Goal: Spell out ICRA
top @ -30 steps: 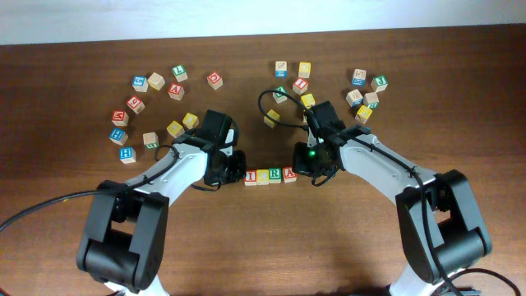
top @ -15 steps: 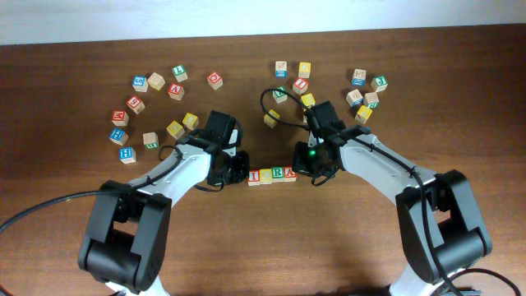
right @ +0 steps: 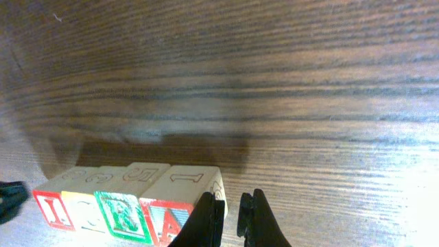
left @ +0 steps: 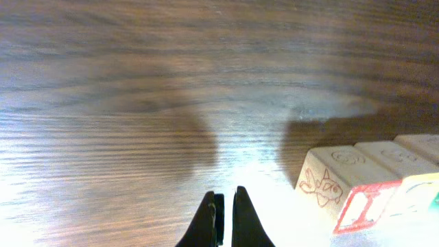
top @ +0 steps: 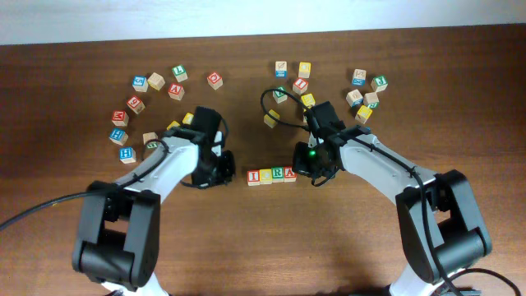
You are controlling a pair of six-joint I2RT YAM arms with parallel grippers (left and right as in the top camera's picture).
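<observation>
Four letter blocks stand in a tight row on the wooden table, reading I (top: 253, 176), C (top: 265, 175), R (top: 277, 173), A (top: 289, 173). My left gripper (top: 222, 171) is shut and empty, a short way left of the I block and apart from it. In the left wrist view its gripper (left: 223, 218) is low over bare wood, with the row's end block (left: 329, 184) to the right. My right gripper (top: 311, 170) is shut on nothing, right beside the A block. In the right wrist view its gripper (right: 230, 218) has the left finger at the A block's (right: 171, 218) side.
Loose letter blocks lie scattered across the far half of the table: a cluster at the left (top: 156, 80), a group in the middle (top: 300, 84) and another at the right (top: 363, 99). A yellow block (top: 271, 119) lies near the right arm's cable.
The left gripper first nudged the row slightly rightward against the I block, then drew back to the left, away from it. The right gripper has stayed beside the A block.
</observation>
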